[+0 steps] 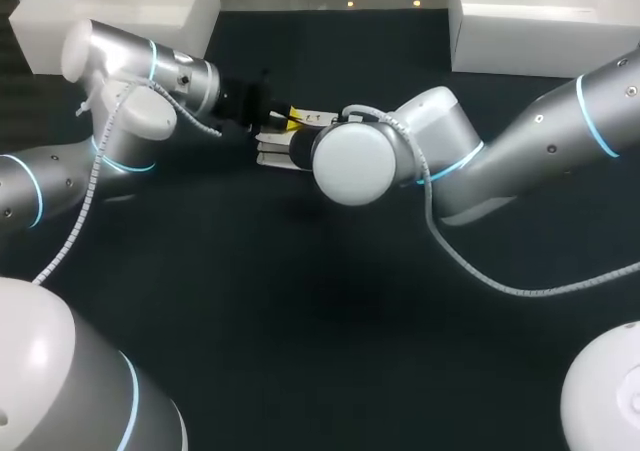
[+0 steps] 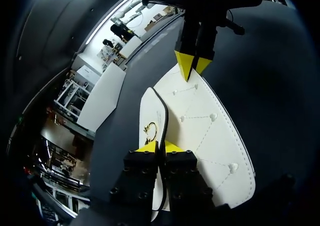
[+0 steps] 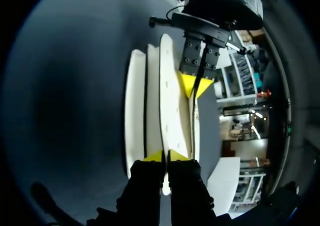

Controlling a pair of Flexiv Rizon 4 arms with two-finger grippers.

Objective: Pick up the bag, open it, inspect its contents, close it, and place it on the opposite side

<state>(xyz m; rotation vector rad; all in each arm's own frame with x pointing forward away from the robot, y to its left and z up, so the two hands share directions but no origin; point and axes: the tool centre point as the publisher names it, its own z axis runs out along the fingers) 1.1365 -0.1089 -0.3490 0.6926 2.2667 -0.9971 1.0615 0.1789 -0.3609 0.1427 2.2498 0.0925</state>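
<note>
The dark worktop [image 1: 300,331] fills the lower half of the head view. Above it the left arm [image 1: 120,101] comes in from the left edge and the right arm [image 1: 520,141] from the right edge. They face each other just above the middle of the frame. The bag [image 1: 272,156] sits between them. Only a small white piece of it shows there, beside the right arm's round wrist. I cannot tell whether it rests on the worktop or hangs clear of it.

In the left wrist view, the left fingers [image 2: 148,147] are closed on the bag's near, black-trimmed edge, which is pinched between the yellow tips. Just ahead of them a gold ring clasp [image 2: 151,131] sits on the narrow panel. Beside that panel, a wide white panel with stitched lines and small studs stretches away. At its far end the right fingers [image 2: 185,64] are closed on the opposite end, tips nearly touching.

In the right wrist view the bag appears edge-on as several white layers. The right fingers clamp one thin layer between them, and the left fingers grip the far end.

Farthest off, two white boxes stand at the worktop's far edge, one in the upper left [image 1: 130,11] and one in the upper right [image 1: 540,21] of the head view. Both are well apart from the bag.
</note>
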